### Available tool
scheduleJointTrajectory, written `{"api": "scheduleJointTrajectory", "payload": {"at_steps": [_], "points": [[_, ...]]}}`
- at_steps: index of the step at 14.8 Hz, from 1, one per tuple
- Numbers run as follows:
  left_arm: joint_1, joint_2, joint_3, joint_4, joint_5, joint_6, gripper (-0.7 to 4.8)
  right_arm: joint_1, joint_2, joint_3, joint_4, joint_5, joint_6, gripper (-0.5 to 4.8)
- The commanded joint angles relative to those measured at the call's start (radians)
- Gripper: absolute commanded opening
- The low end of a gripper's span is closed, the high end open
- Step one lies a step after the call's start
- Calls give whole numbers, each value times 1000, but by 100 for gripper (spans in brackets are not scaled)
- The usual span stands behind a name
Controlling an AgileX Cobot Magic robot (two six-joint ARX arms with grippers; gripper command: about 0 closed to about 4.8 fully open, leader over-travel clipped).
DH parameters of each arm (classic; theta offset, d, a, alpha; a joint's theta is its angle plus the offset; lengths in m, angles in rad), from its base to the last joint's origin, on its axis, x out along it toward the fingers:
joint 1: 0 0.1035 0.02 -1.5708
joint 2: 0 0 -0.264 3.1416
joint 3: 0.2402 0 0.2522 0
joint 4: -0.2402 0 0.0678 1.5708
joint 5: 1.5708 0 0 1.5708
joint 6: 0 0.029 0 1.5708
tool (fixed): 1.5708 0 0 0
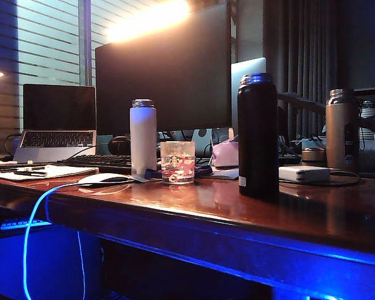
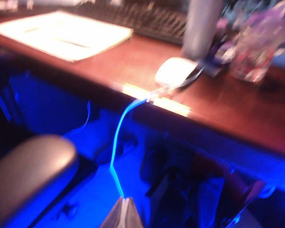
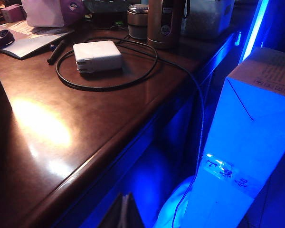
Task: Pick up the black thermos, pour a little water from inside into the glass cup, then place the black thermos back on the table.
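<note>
The black thermos stands upright on the table, right of centre, with nothing touching it. The glass cup stands to its left, beside a white bottle; in the blurred left wrist view the glass cup is at the top right. Neither gripper shows in the exterior view. My left gripper hangs above and in front of the table edge, shut and empty. My right gripper is also in front of the table, fingers pressed together on nothing.
A bronze flask, a white charger with looped cable, a mouse, a notebook, keyboard, laptop and monitor sit on the desk. A chair armrest is near the left gripper. A cardboard box stands beside the right gripper.
</note>
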Motion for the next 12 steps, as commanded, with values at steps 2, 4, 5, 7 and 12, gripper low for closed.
{"api": "scheduleJointTrajectory", "payload": {"at_steps": [2,4,5,7,12], "points": [[0,-3,-19,13,-42,96,-3,0,-1,-3,13,-2,3,-1],[0,-3,-19,14,-36,105,-3,0,-1,-3,13,-2,3,-1],[-2,-3,-19,14,-35,105,-3,0,-1,-3,13,-2,3,-1],[-2,-3,-19,14,-36,105,-3,0,-1,-3,13,-2,3,-1],[-2,-3,-19,14,-36,105,-3,0,-1,-3,13,-2,3,-1]]}}
